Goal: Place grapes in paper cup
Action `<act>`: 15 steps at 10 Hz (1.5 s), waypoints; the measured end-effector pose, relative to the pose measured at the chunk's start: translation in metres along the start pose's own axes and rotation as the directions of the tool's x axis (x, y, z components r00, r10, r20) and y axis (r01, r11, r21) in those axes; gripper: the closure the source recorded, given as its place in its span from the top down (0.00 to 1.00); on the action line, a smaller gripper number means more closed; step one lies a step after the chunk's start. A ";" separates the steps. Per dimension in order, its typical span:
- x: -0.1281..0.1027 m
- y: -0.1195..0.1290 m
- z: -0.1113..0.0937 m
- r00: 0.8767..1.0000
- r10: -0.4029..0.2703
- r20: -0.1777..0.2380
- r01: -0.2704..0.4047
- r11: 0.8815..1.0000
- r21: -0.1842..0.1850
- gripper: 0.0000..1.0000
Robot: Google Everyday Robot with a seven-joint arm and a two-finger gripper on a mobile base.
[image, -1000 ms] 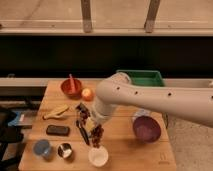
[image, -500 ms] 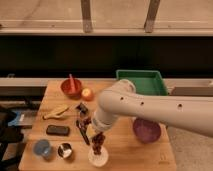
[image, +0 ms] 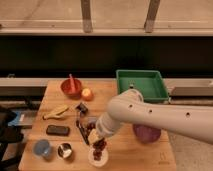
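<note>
The white paper cup (image: pixel 98 159) stands near the front edge of the wooden table (image: pixel 145 155). The dark red-purple grapes (image: pixel 99 147) hang as a bunch from my gripper (image: pixel 92 134), and their lower end is down inside the cup. The gripper sits just above and left of the cup, starting to open at the top of the bunch. My white arm (image: pixel 150 117) reaches in from the right and hides part of the table behind it.
A blue cup (image: pixel 42 147) and a shiny metal cup (image: pixel 64 150) stand left of the paper cup. Farther back are a black flat object (image: pixel 57 130), a banana (image: pixel 55 111), a red bowl (image: pixel 71 87) and an orange (image: pixel 87 93). A purple bowl (image: pixel 148 134) and a green bin (image: pixel 140 84) are on the right.
The gripper has moved a little forward with the grapes, over the paper cup. The bunch now dips into the cup.
</note>
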 end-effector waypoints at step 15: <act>0.018 0.006 0.042 0.994 0.025 0.103 -0.008 0.987 -0.163 0.43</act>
